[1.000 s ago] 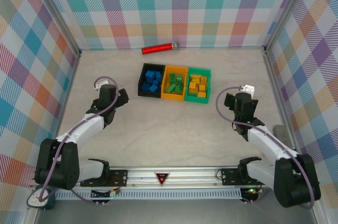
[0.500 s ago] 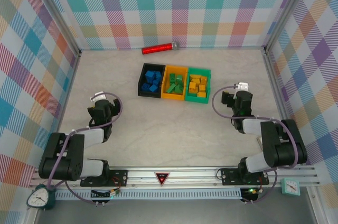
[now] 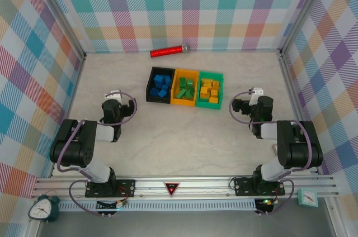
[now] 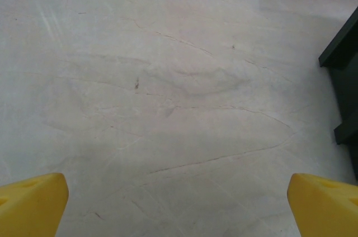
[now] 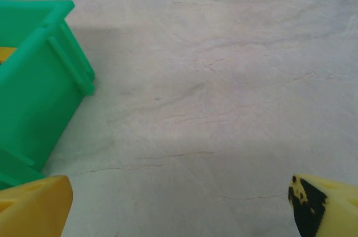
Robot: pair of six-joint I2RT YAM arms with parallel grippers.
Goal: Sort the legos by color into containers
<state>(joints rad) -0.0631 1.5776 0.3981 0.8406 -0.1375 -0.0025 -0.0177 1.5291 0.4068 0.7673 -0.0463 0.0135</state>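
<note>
legos (image 3: pixel 161 85) sit in the 3 bins (image 3: pixel 150 86), blue, green and yellow each apart. my left claw (image 4: pixel 179 206) and right claw (image 5: pixel 179 209) stand wide, empty. task judged complete; nothing left to sort.

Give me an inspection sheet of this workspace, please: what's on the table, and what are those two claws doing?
Surface: pale marbled table, faint vein marks.
Job's things: black bin holds blue legos; orange bin holds green legos; green bin holds yellow-orange legos; none seen loose.
Clutter: red cylinder lying behind the bins.
Grippers: left gripper and right gripper both open, holding nothing.
Cables: left arm's cable and right arm's cable loop at the wrists.
Surroundings: checkered walls; two clocks by the near rail.
</note>
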